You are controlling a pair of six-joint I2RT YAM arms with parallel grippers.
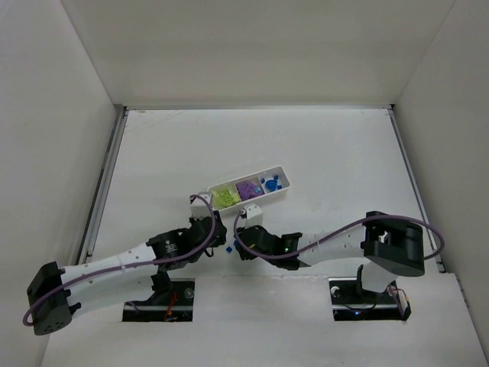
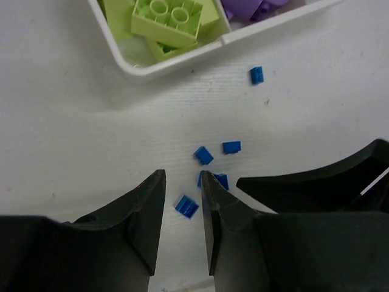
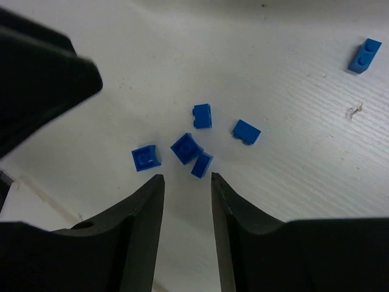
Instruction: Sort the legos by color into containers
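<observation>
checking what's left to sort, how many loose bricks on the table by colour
blue bricks: 6 loose
yellow-green bricks: 0 loose, those seen lie in the tray
purple bricks: 0 loose, also in the tray
total loose in view: 6

Nothing to read here — no lettering, label or number shows on the tray (image 2: 176,66), on the blue bricks (image 3: 187,148), or anywhere on the table (image 1: 344,153).

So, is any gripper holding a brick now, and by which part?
Nothing is held. The left gripper and the right gripper are both open, near loose blue bricks.
</observation>
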